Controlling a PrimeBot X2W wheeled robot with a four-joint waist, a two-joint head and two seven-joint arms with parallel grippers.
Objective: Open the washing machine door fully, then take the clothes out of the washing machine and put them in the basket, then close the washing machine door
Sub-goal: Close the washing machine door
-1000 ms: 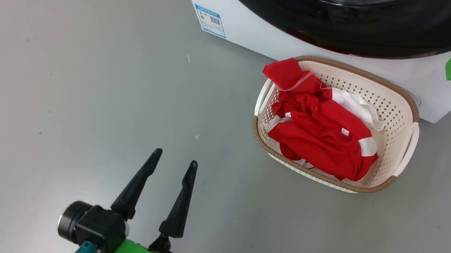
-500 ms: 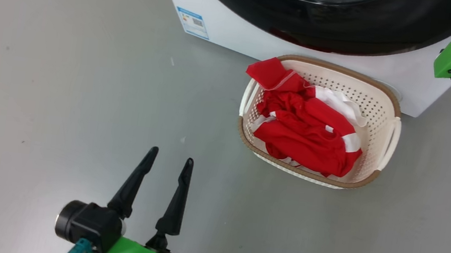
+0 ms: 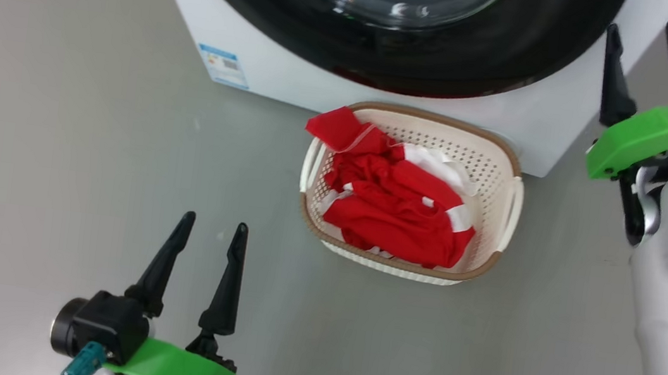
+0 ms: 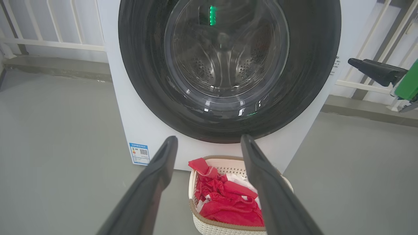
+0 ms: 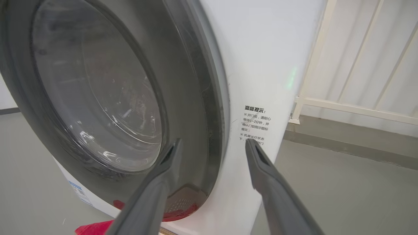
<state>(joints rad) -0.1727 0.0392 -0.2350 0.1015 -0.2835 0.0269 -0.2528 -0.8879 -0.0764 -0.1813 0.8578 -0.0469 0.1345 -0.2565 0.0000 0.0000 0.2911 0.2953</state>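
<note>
The washing machine [image 3: 273,59] is a white box on the floor. Its door [image 3: 516,50], a black rim around bulging glass, lies flat against the front. Through the glass of the door [image 4: 143,81] I see the steel drum. The cream basket [image 3: 506,164] stands on the floor against the machine's front, with the red and white clothes [image 3: 394,214] piled inside. My left gripper [image 3: 215,222] hovers open and empty over the floor, left of the basket. My right gripper [image 3: 642,26] is open and empty beside the machine's right front corner. In its own view the right gripper [image 5: 214,141] points at the door's rim [image 5: 196,98].
Grey floor [image 3: 62,116] surrounds the machine. A blue label [image 3: 223,65] sits at the machine's lower left front. A white railing [image 4: 49,42] and a low kerb run behind the machine. The railing [image 5: 359,111] continues on the machine's right.
The head camera has moved, so machine and basket sit further left and lower in the picture. My right gripper's fingers have come into view, spread apart. The left gripper stays open.
</note>
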